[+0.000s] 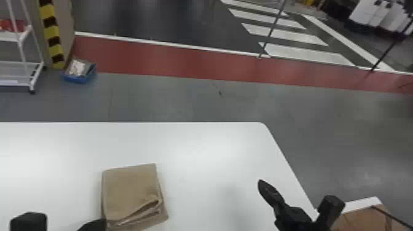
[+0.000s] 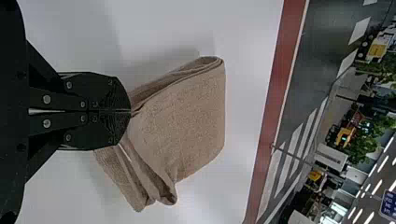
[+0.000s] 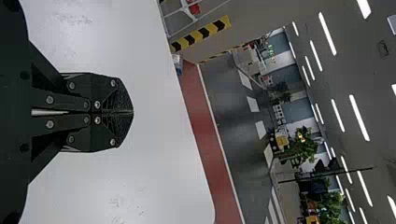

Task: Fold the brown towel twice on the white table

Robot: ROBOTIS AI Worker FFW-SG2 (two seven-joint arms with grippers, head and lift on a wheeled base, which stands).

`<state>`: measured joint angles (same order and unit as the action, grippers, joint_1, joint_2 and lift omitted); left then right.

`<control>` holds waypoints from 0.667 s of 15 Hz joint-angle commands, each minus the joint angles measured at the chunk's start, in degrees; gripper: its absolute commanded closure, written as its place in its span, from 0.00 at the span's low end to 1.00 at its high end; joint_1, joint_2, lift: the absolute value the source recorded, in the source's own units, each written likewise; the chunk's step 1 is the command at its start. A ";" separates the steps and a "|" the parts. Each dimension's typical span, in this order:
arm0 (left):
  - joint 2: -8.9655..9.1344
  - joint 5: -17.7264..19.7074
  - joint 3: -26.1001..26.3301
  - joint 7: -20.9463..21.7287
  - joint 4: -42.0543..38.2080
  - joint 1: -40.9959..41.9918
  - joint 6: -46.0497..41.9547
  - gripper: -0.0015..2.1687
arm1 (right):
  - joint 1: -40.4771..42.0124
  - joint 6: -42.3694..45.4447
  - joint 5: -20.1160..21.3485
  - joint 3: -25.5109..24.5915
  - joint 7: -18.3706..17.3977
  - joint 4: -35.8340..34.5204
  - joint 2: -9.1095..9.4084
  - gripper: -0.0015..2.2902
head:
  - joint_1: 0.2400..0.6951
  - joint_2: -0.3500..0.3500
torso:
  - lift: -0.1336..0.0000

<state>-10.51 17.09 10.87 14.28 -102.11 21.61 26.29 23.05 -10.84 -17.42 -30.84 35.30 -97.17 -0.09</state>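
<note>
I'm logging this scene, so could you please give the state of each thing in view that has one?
Brown towel: folded, rumpled near its right corner.
Left gripper: shut on the towel.
Right gripper: shut, empty.
Blue bin: on the floor, holding things.

Hazard stripes, a red floor lane and strip lights suggest an industrial hall.

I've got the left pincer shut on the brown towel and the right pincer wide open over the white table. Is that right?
Not quite: the right pincer is shut, its two fingers together, as the right wrist view shows. The rest stands: it is over the white table, and the left pincer is shut on the brown towel.
</note>
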 commanded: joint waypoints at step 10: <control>-0.13 -9.10 -3.49 -6.10 -8.89 -1.65 -15.43 0.00 | -8.37 -3.71 7.05 7.98 0.74 -4.17 0.14 0.09 | 1.00 0.12 | 1.00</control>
<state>-11.21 10.57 7.11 8.84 -110.94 22.45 10.98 17.58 -13.71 -12.49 -24.48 35.91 -101.18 -0.09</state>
